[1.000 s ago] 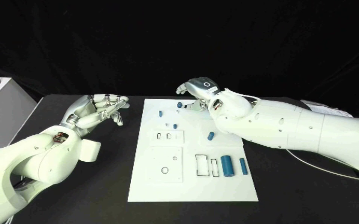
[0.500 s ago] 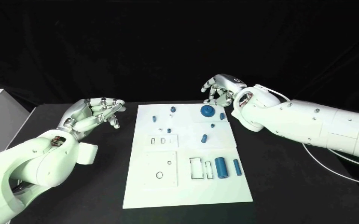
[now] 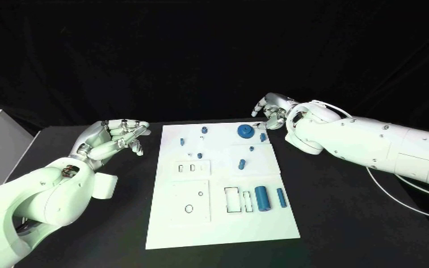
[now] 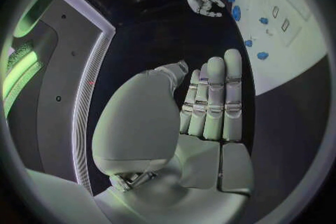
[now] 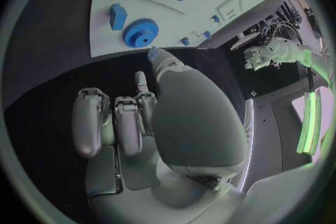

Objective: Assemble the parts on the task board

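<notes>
right hand [image 3: 273,110] hung past the task board's [image 3: 224,218] far right corner, fingers curled in, empty. left hand [image 3: 114,136] off its left edge, fingers apart, empty. blue gear [image 3: 246,131] lay on board's far end.

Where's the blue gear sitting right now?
In the head view the blue gear lies at the task board's far right corner, beside a small blue block, just short of the right hand.
</notes>
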Robot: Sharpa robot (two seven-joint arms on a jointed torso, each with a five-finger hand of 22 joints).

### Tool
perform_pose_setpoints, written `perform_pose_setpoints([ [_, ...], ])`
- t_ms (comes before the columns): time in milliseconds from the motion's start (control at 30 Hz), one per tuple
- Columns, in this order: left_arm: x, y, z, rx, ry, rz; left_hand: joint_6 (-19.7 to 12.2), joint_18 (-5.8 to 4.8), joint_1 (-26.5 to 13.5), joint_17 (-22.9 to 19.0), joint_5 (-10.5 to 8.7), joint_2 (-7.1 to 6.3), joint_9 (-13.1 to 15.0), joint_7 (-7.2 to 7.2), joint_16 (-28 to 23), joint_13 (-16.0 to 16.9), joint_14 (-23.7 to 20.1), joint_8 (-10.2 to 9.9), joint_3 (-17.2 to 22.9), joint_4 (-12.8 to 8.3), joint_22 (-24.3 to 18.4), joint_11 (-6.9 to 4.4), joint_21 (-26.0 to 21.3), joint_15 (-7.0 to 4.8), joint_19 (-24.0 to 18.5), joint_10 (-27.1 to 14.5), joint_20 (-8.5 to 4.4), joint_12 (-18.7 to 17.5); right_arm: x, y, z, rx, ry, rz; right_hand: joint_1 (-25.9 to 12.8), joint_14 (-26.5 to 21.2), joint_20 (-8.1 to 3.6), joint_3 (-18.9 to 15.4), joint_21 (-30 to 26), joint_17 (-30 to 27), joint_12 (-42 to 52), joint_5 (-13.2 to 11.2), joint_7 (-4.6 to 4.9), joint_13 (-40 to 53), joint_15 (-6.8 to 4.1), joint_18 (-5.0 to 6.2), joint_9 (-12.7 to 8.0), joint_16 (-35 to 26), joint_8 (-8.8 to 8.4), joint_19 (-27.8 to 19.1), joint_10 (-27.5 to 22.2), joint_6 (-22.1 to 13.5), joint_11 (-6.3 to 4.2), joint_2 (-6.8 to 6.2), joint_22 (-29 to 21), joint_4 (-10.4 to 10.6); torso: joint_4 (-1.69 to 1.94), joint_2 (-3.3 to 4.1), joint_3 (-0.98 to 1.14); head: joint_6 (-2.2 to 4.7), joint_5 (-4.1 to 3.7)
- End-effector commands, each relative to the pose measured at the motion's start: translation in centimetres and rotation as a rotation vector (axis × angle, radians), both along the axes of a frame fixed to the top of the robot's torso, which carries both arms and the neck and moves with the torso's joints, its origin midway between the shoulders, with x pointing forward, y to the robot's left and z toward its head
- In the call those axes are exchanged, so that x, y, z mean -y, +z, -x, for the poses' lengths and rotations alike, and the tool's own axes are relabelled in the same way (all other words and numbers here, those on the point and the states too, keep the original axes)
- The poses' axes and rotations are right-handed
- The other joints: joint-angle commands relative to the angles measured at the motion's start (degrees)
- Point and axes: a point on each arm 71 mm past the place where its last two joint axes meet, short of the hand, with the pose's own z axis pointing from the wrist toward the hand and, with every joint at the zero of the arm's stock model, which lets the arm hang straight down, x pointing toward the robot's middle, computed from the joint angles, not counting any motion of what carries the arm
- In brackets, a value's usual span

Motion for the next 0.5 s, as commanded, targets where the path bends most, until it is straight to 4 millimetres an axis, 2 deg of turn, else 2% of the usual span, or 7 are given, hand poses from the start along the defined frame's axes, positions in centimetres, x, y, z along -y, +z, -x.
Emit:
perform_pose_setpoints([
  [33, 0.2, 0.0, 0.1, 0.009, -0.021, 0.013, -0.6, 0.25, 0.2, 0.0, -0.32, -0.53, 0.1, 0.0, 0.1, 0.1, -0.4, -0.3, 0.2, 0.1, 0.1, 0.01, 0.3, -0.07, -0.3, -0.2, -0.1, -0.3, -0.2, -0.6, -0.2, -0.074, -0.03, 0.042, -2.0, 5.5, 0.77, -2.4, 3.5, 12.4, 7.5, -0.4, 0.28, 15.0, 0.82, -1.85, 0.4, 1.7, 0.91, 3.5, 6.0, -1.3, 0.77, 0.17, 5.6, 0.1, 0.09, 0.01, -0.1, -0.17, 0.04],
  [167, 0.3, 0.0, 0.1, 0.008, -0.022, 0.013, -0.6, 0.25, 0.2, 0.0, -0.32, -0.53, 0.1, 0.0, 0.1, 0.1, -0.4, -0.3, 0.2, 0.1, 0.1, 0.01, 0.3, -0.07, -0.3, -0.2, -0.1, -0.3, -0.4, -0.9, -0.4, -0.08, -0.037, 0.055, -2.3, 5.5, 0.84, -2.9, 3.8, 12.7, 7.5, -0.7, 0.33, 15.0, 0.88, -1.9, 0.4, 1.8, 0.96, 3.6, 6.0, -1.5, 0.82, 0.24, 5.9, 0.1, 0.08, -0.07, -0.27, -0.45, 0.03],
  [367, 0.4, 0.0, 0.1, 0.008, -0.026, 0.014, -0.6, 0.25, 0.2, 0.0, -0.32, -0.53, 0.1, 0.0, 0.1, 0.1, -0.4, -0.3, 0.2, 0.1, 0.1, 0.01, 0.3, -0.07, -0.3, -0.2, -0.1, -0.3, -1.0, -1.4, -0.9, -0.087, -0.043, 0.077, -2.5, 5.6, 0.96, -3.6, 4.0, 13.1, 7.5, -0.8, 0.47, 15.0, 1.0, -1.94, 0.3, 1.9, 0.84, 3.6, 6.0, -2.1, 0.96, 0.41, 6.1, 0.1, 0.03, -0.02, -0.3, -0.51, -0.02],
  [500, 0.5, 0.0, 0.2, 0.009, -0.029, 0.016, -0.6, 0.25, 0.2, 0.0, -0.32, -0.53, 0.1, 0.0, 0.1, 0.1, -0.4, -0.3, 0.2, 0.1, 0.1, 0.01, 0.3, -0.07, -0.3, -0.2, -0.1, -0.3, -1.3, -1.8, -1.2, -0.092, -0.045, 0.082, -2.5, 5.6, 0.96, -3.7, 4.0, 13.1, 7.5, -0.8, 0.48, 15.0, 1.01, -1.94, 0.3, 1.9, 0.84, 3.6, 6.0, -2.1, 0.96, 0.42, 6.1, 0.1, 0.09, -0.05, -0.37, -0.87, -0.01],
])
